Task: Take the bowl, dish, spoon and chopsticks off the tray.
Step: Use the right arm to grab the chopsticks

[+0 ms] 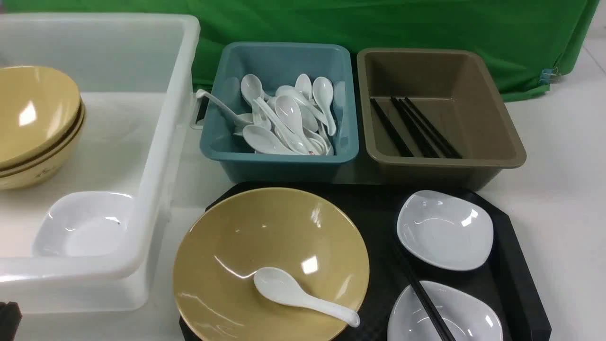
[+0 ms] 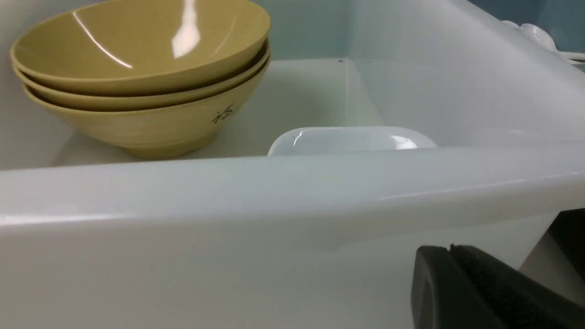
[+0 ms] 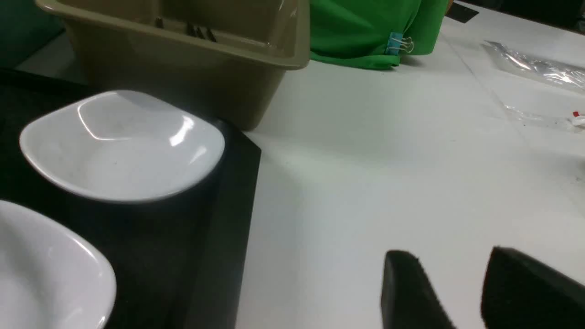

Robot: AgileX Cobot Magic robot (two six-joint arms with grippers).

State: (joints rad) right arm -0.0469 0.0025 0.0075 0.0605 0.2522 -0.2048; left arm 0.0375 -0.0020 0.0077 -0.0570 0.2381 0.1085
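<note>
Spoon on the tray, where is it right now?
In the front view, the spoon lies inside the yellow bowl at the left end of the black tray, just in front of the blue tub.

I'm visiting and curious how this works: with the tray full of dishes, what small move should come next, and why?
Probably swing the right tool over the tray toward the chopsticks. Its jaws stand apart above the table just beside the tray. The chopsticks lie across the near white dish on that side, and the brown tub behind already holds others.
</note>
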